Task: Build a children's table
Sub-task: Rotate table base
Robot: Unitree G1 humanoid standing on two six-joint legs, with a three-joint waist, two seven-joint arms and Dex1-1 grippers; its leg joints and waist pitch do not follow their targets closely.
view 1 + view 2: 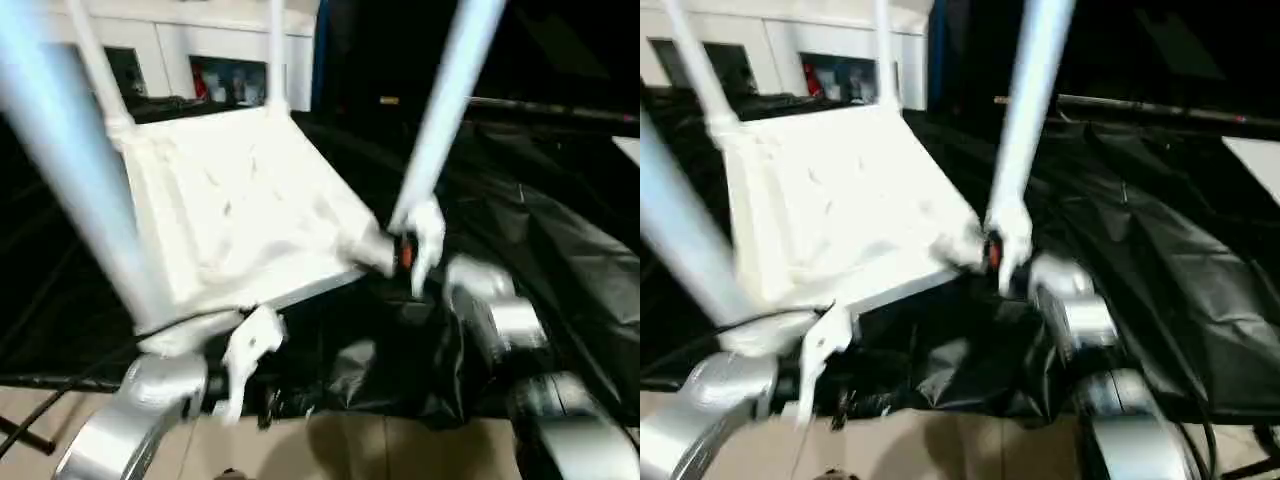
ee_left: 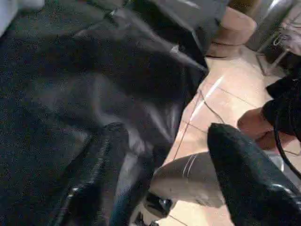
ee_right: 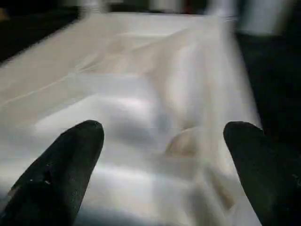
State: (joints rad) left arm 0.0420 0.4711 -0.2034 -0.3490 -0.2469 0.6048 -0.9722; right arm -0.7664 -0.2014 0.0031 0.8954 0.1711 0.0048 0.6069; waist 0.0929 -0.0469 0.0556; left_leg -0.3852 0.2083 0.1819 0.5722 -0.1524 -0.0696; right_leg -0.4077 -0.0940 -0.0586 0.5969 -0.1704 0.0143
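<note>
Apparently the tabletop (image 1: 235,205) is kept tilted, underside up, on the black sheet (image 1: 1160,260) with four legs (image 1: 445,110) socketed, while the right gripper (image 3: 162,155) hovers wide open over it; left gripper spread cannot be told.

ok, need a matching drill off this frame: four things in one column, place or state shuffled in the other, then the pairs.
Things:
1. tabletop
2. near-right leg
3. right gripper
4. black sheet

Place or state:
A. open, fingers apart, facing the ribbed white plastic
B. upside down, ribs up, tilted
C. spread under the work, crumpled at the near edge
D. standing up from the corner next to the robot's right forearm

Pairs: 1-B, 2-D, 3-A, 4-C
</note>
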